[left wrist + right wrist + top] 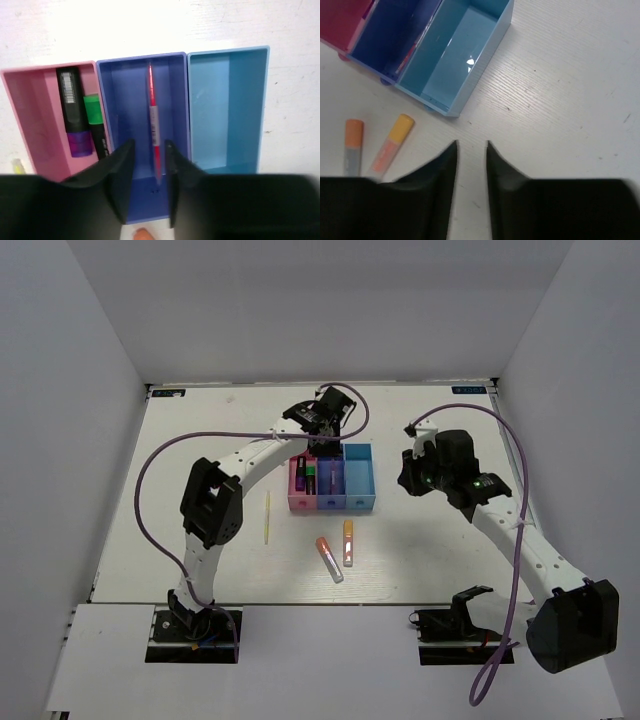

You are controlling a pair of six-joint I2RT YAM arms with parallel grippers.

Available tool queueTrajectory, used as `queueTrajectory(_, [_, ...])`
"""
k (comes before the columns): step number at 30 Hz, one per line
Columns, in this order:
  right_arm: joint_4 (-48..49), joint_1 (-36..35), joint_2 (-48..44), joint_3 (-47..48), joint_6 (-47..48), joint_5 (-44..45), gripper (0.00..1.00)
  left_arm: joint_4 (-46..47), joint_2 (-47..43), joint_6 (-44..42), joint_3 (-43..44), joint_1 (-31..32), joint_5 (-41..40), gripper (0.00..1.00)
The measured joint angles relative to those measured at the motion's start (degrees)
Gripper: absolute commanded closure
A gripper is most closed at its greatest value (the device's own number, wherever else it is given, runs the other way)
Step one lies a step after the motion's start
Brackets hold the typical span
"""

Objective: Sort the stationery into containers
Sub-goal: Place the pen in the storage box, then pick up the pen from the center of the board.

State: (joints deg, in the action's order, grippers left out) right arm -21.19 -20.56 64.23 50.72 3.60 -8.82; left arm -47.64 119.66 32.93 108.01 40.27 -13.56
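Three joined bins stand mid-table: pink (300,502), dark blue (330,502), teal (360,480). In the left wrist view the pink bin (35,115) holds a purple marker (75,115) and a green marker (94,112). A thin pink pen (152,110) lies in the blue bin (122,100). The teal bin (220,100) holds nothing. My left gripper (149,145) is open above the blue bin's near end, its jaws either side of the pen's tip. My right gripper (471,145) is open and empty over bare table, right of the teal bin (450,65).
On the table lie a thin yellow pen (267,517) left of the bins and, in front of them, a red marker with a grey end (329,558) and an orange marker (348,542). The last two also show in the right wrist view, red-grey (353,147) and orange (395,140).
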Motion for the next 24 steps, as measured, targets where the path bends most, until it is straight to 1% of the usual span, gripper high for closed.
queueTrajectory(1, [-0.1, 0.1, 0.0, 0.0, 0.2, -0.3, 0.97, -0.2, -0.1, -0.1, 0.0, 0.0, 0.0, 0.85])
queueTrajectory(2, [-0.1, 0.2, 0.0, 0.0, 0.1, -0.7, 1.00, 0.1, -0.6, -0.2, -0.5, 0.1, -0.2, 0.92])
queueTrajectory(3, [-0.2, 0.4, 0.0, 0.0, 0.0, -1.0, 1.00, 0.7, -1.7, -0.3, -2.1, 0.2, -0.6, 0.96])
queueTrajectory(4, [-0.3, 0.6, 0.0, 0.0, -0.1, -1.5, 1.00, 0.6, -3.9, -0.3, -4.5, 0.4, -1.0, 0.96])
queueTrajectory(5, [-0.4, 0.7, 0.0, 0.0, -0.1, -1.7, 1.00, 0.7, -6.7, -0.4, -7.8, 0.5, -1.6, 0.93])
queueTrajectory(6, [-0.5, 0.9, 0.1, 0.0, -0.2, -2.1, 0.86, 1.2, -10.0, -0.4, -11.6, 0.5, -2.5, 0.72])
queueTrajectory(7, [-0.7, 1.1, 0.2, 0.0, -0.3, -2.4, 0.81, 1.1, -14.5, -0.5, -16.2, 0.5, -3.4, 0.68])
queueTrajectory(8, [-0.8, 1.1, 0.3, 0.0, -0.2, -2.6, 0.80, 1.3, -19.1, 0.1, -21.1, 0.3, -4.0, 0.64])
queueTrajectory(9, [-1.0, 1.1, 0.5, 0.0, -0.1, -2.9, 0.77, 1.7, -23.7, 0.5, -25.9, -0.2, -4.7, 0.55])
queueTrajectory(12, [-1.2, 1.1, 1.3, 0.0, 0.0, -3.5, 0.76, 2.0, -36.1, 2.0, -39.2, -4.1, -5.6, 0.53])
queueTrajectory(13, [-1.2, 1.1, 1.6, 0.0, 0.0, -3.6, 0.76, 2.4, -38.8, 2.2, -42.8, -5.8, -5.5, 0.50])
queueTrajectory(14, [-1.2, 1.1, 1.9, 0.0, 0.0, -3.8, 0.76, 2.6, -40.4, 2.4, -45.9, -7.7, -5.5, 0.50])
queueTrajectory(16, [-1.4, 1.1, 2.3, 0.0, 0.0, -3.8, 0.76, 3.4, -40.5, 2.6, -49.8, -10.0, -5.3, 0.49])
queueTrajectory(18, [-1.4, 1.2, 2.7, 0.0, 0.0, -3.9, 0.76, 4.5, -38.4, 2.5, -52.2, -10.5, -4.4, 0.49])
queueTrajectory(24, [-1.4, 2.1, 2.9, 0.0, 0.0, -4.3, 0.74, 10.2, -30.8, 1.8, -53.8, -10.4, -0.5, 0.45])
